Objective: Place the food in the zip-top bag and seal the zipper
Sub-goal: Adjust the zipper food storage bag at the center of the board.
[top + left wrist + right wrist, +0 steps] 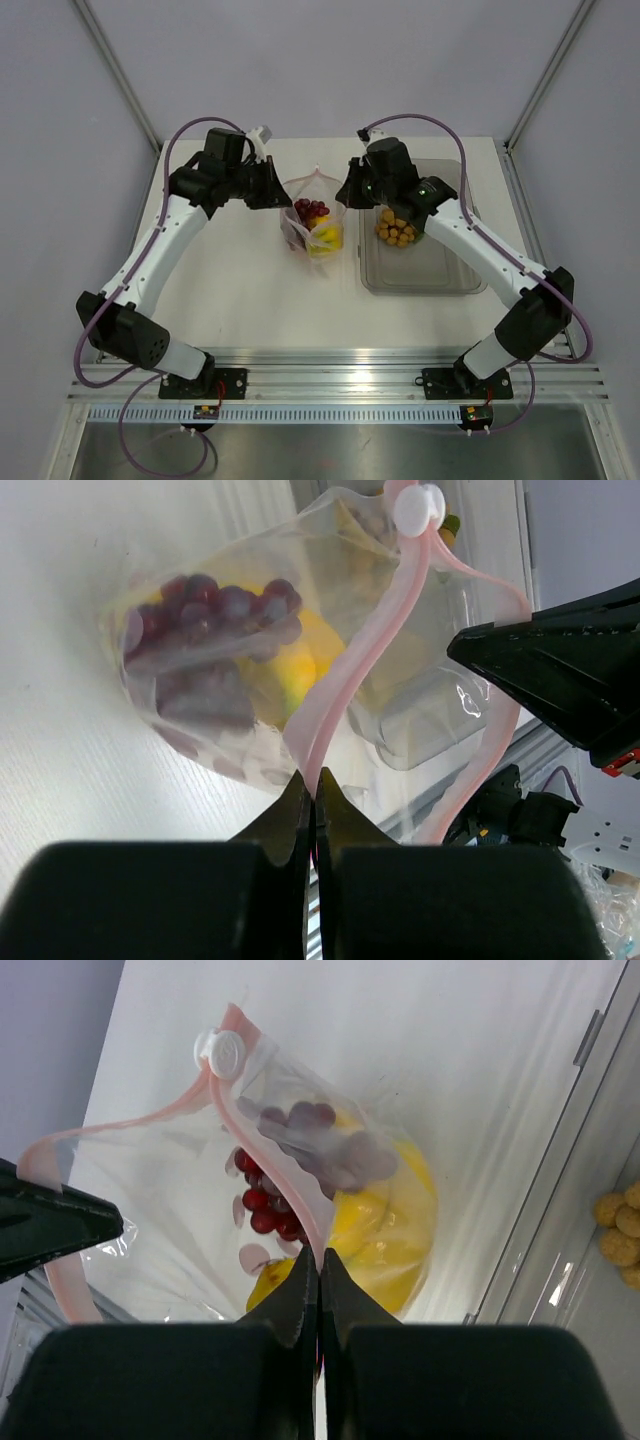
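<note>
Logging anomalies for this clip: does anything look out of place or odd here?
Only one thing: the small orange fruits sit in the tray while grapes and bananas are in the bag. Nothing looks spilled or torn.

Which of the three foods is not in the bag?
The tan-orange round fruits, lying in the clear tray right of the bag; grapes and bananas are inside it.

Zip-top bag clear w/ rows of pink-red dots; zipper pale pink, slider whitish-pink. Grapes dark red-purple, bananas bright yellow, round fruits tan-orange. Tray clear, greyish tint. Table white. Left tool & right tool black. Arms white w/ black joints; cables purple.
</note>
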You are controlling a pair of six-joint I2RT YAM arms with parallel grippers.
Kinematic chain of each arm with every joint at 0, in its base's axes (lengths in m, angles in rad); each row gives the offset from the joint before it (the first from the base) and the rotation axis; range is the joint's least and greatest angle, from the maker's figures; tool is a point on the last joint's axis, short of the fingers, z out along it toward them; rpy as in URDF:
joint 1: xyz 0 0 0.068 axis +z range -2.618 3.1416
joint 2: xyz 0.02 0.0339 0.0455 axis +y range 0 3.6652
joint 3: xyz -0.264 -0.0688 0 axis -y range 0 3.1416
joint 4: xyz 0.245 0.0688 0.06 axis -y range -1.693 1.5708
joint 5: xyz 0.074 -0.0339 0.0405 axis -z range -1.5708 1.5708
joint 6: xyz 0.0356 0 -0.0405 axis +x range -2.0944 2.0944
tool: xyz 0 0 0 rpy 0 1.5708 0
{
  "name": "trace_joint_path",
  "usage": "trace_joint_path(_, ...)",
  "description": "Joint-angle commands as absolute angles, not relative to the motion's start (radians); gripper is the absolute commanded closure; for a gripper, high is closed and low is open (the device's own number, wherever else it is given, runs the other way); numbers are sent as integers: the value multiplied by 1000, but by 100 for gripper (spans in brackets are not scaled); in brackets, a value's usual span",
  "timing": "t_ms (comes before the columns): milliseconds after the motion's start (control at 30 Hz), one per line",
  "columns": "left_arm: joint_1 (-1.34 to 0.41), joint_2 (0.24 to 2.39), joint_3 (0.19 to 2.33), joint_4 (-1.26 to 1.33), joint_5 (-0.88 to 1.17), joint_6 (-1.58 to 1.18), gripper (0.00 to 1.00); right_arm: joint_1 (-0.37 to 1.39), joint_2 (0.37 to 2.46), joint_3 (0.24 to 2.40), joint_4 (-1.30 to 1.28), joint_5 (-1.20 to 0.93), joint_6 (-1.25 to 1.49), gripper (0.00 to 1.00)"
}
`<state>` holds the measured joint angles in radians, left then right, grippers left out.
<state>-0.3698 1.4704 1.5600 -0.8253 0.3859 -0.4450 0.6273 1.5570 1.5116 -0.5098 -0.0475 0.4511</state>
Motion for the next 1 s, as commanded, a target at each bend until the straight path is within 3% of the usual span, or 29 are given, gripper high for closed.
trace_joint_path(0,-364,1534,1500,-771,390,-430,100,620,1670,1511,-508,-74,442,100)
trace_joint_path(300,-359,1499,1839,-891,391,-411,100,621,1508,1631,-534,-32,428,100)
trace_joint_path(533,-359,1506,1554,-775,408,-437,100,621,1571,1404,-466,-54,472,100)
trace_joint_path(733,-360,1502,1505,-764,439,-425,100,623,1565,1330,-416,-57,497,100)
trace_joint_path(767,-360,1496,1514,-768,440,-420,98,621,1562,1338,-416,-57,497,100)
trace_joint_path(800,-360,1496,1523,-778,443,-410,76,621,1559,1342,-417,-55,495,100)
trace_joint_path(900,-362,1483,1536,-801,433,-405,43,621,1562,1362,-416,-64,499,100)
trace_joint_path(967,-364,1473,1526,-802,416,-405,39,621,1565,1371,-416,-75,503,100)
